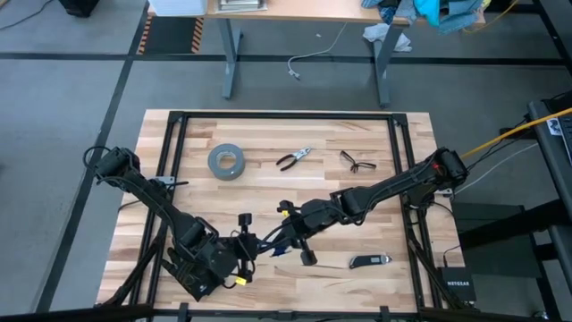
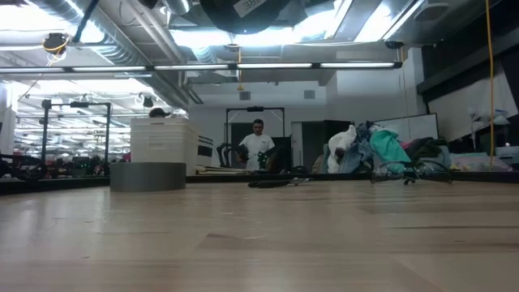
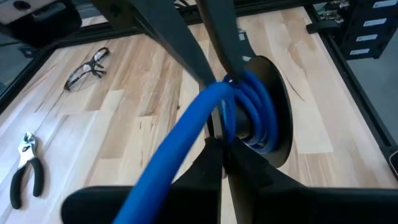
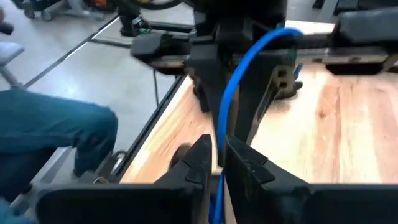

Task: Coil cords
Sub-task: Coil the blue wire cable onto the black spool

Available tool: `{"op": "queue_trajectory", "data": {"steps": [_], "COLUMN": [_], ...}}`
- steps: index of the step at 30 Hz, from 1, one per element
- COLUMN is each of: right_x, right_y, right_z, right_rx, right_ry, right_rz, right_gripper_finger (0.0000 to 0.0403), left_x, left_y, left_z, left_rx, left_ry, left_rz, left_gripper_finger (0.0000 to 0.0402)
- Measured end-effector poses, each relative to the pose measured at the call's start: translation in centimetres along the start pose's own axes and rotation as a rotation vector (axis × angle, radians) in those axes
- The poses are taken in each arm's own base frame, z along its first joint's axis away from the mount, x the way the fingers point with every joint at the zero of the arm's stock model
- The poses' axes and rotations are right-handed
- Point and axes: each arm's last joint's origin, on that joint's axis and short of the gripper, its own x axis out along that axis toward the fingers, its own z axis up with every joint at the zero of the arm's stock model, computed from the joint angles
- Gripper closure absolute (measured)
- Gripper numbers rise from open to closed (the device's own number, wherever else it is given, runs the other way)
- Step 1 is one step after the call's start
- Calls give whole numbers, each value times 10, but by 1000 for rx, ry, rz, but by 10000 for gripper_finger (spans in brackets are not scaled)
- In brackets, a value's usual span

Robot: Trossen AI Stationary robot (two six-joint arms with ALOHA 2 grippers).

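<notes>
Butcher-block table (image 1: pixel 357 134), tape roll (image 1: pixel 226 162) landmark. Cords (image 1: pixel 273 243) below-right of roll. Left gripper (image 3: pixel 225 152) clamped on blue cord, anchoring coil. Right gripper (image 4: pixel 219 158) pinching strand, likely feeding next loop.

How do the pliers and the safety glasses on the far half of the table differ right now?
The pliers are black-handled with a pale metal nose; the glasses are a thin dark frame with clear lenses. The pliers lie nearer the grey tape roll, the glasses toward the right arm's side. The pliers' handles are spread in a V; the glasses' temples look folded. Both rest flat on the wooden table, away from either tool.
</notes>
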Motion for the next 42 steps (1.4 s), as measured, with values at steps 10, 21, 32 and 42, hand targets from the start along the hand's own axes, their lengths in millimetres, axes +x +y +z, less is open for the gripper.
{"op": "queue_trajectory", "data": {"steps": [10, 21, 32, 42], "right_x": [-1, 10, 33, 32], "right_y": [-1, 0, -3, 1], "right_z": [2, 1, -9, -8], "right_rx": [-3, 17, 4, -23], "right_ry": [-19, -64, -121, -113], "right_rz": [-39, 48, 105, 248], "right_gripper_finger": [369, 229, 209, 252], "left_x": [0, 0, 0, 0], "left_y": [1, 0, 0, -1], "left_z": [0, 1, 1, 1], "left_rx": [-10, 22, 27, 25], "left_ry": [0, -9, -4, -7], "left_rz": [2, -5, -7, -11], "left_gripper_finger": [401, 401, 401, 401]}}
